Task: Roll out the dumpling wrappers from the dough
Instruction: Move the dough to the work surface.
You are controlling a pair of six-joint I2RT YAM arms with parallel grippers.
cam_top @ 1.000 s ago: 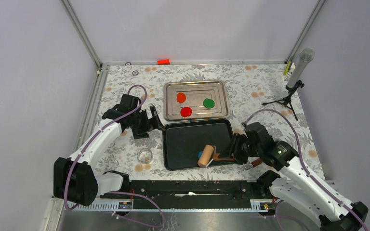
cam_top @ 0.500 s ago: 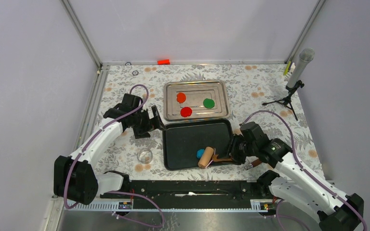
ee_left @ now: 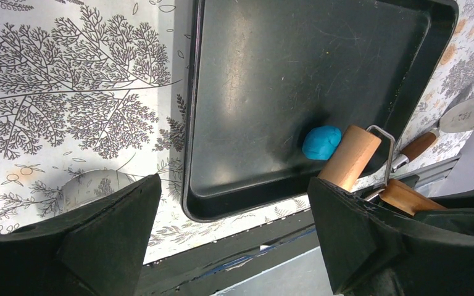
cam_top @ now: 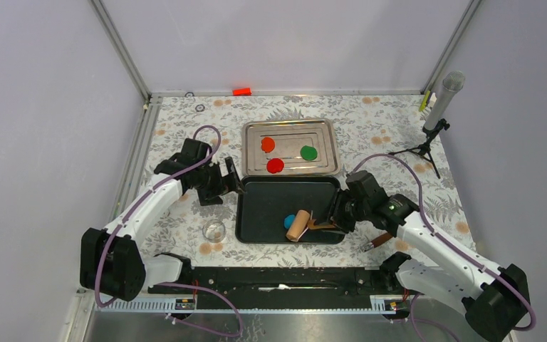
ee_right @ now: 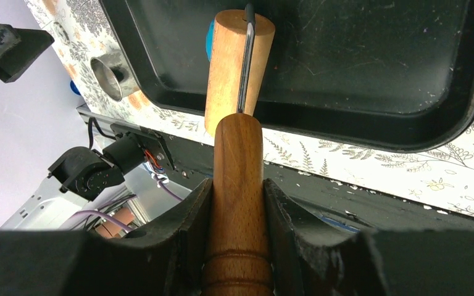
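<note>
Wooden handle of the rolling pin (ee_right: 225,80) is clamped in your right jaws, its roller against the blue dough (ee_left: 321,142) in the black tray (ee_left: 253,74); your left jaws stand wide apart.

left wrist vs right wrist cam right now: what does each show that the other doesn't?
Left wrist only: the dough as a whole blue lump lying against the roller, and a wooden-handled spatula on the cloth beyond the tray.
Right wrist only: the right claw clamped on the roller's handle, seen close up, and a black motor with cables below the table edge.
Both: the black tray, the roller's wooden drum, the dough (just a sliver in the right wrist view) and a small round cup.
</note>
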